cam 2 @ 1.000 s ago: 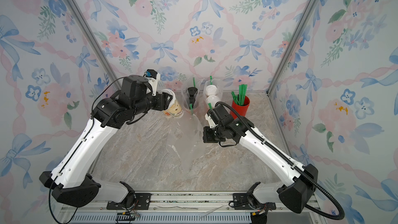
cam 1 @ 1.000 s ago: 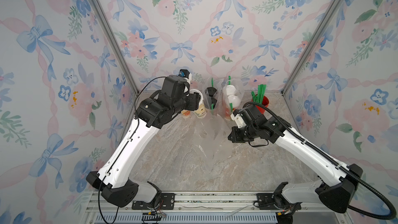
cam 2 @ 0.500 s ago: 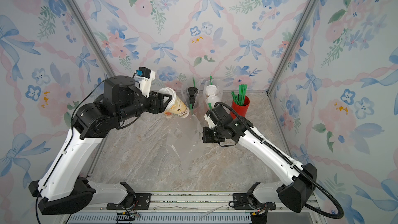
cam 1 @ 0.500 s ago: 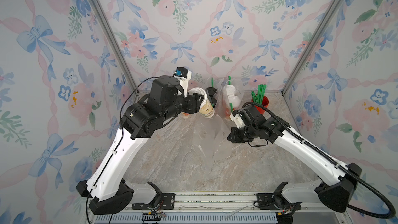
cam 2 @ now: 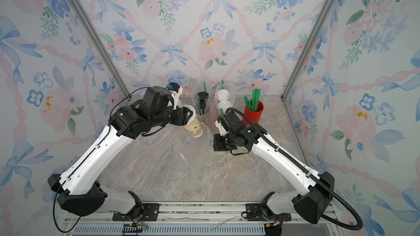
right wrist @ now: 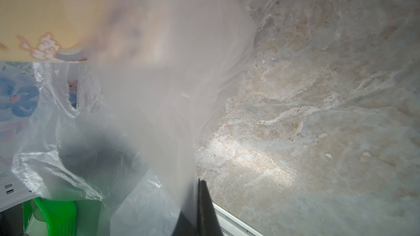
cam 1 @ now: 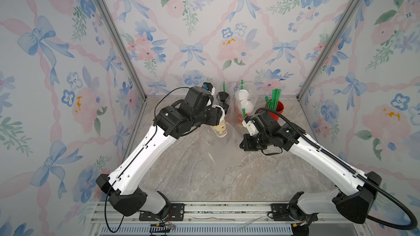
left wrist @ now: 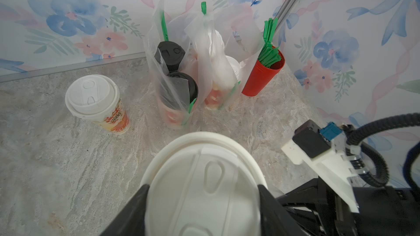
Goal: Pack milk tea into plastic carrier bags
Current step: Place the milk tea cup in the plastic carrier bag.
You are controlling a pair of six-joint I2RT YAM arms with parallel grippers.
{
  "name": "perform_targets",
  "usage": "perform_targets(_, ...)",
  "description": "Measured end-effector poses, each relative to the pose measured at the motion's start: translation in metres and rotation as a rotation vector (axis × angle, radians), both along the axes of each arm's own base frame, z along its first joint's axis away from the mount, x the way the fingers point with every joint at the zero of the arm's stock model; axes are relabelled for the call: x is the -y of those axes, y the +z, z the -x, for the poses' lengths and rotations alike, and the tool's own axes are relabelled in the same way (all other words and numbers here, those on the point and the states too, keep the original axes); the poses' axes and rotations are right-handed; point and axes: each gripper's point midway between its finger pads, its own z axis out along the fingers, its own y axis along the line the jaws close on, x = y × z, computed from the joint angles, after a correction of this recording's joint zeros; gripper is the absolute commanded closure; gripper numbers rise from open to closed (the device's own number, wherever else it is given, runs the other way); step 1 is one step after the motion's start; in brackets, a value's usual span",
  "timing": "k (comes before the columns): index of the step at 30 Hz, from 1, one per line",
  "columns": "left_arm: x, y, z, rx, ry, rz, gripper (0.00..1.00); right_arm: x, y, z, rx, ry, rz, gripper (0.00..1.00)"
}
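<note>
Marble tabletop, floral walls. In both top views: left gripper clamped round the lid end of a cream cup, cup tilted, just short of 12 o'clock. Right gripper has its jaws closed tight on the open bag, film spread below the cup. Black-lidded bag and white-lidded bag packed at 12, side by side; straw cup at 1.

Left wrist: white lid fills my jaws. Second cream cup upright at 11, apart from the bags. Right arm close at the cup's 3 o'clock.

Right wrist: fingertips together on film. Bag blurs most of the view, cup base partly behind it.
</note>
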Motion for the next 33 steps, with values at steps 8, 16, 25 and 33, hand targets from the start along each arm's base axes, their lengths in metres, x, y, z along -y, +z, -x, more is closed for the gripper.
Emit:
perform_targets(8,0.018,-0.019,0.003,-0.043,-0.021,-0.001,0.62,-0.002,0.000,0.002,0.000,0.007,0.000,1.00)
perform_targets(16,0.029,-0.048,-0.008,-0.076,-0.002,-0.032,0.63,-0.002,0.000,0.002,0.000,0.007,-0.001,1.00)
perform_targets(25,0.044,-0.085,-0.016,-0.121,0.007,-0.043,0.63,-0.003,0.001,0.000,0.006,0.007,-0.006,1.00)
perform_targets(33,0.049,-0.124,-0.014,-0.174,0.016,-0.065,0.63,-0.005,0.002,0.000,0.008,0.012,-0.017,1.00)
